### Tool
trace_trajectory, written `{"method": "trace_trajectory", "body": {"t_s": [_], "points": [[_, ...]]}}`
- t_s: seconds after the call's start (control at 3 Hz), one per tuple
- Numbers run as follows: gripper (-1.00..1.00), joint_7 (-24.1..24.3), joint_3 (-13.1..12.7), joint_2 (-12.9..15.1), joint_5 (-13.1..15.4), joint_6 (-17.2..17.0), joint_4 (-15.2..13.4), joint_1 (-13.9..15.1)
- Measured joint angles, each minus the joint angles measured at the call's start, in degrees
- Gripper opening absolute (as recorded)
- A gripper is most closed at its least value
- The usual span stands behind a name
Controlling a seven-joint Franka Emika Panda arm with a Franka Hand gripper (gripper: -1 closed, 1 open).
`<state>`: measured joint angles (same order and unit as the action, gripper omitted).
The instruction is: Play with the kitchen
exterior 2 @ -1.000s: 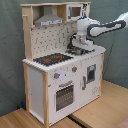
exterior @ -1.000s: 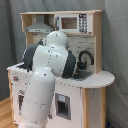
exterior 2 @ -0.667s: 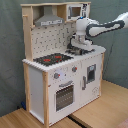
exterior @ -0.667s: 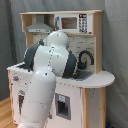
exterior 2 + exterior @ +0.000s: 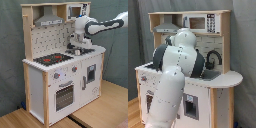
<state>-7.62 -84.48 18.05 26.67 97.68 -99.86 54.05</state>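
Kitchen: the kitchen (image 5: 60, 70) stands on a wood floor against a grey backdrop, facing us in the second exterior view.
Arm: reaches in from the second exterior view's right, gripper (image 5: 76, 49) low over the sink side of the counter.
Progress: seems mid-play at the sink; stovetop (image 5: 52, 58), oven door (image 5: 64, 95) and knobs look untouched.
Fingers: can't tell whether apart or together.
Hidden: in the first exterior view the arm (image 5: 175, 70) blocks the sink and gripper, only the black faucet (image 5: 213, 56) and part of the basin showing.

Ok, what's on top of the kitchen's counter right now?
On the kitchen counter: red-ringed stovetop and black faucet. The arm hangs over the sink side, covering part of the basin in both exterior views.
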Motion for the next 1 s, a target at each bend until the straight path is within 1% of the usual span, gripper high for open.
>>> {"method": "trace_trajectory", "body": {"t_s": [0.33,0.67,1.0], "points": [[1.0,0.06,-0.01,0.01,0.0,-0.38,0.26,-0.19],[1.0,0.15,-0.08,-0.02,0.02,-2.93,2.39,-1.66],[1.0,1.77,-1.17,-0.11,0.03,-6.83,5.96,-4.22]]}}
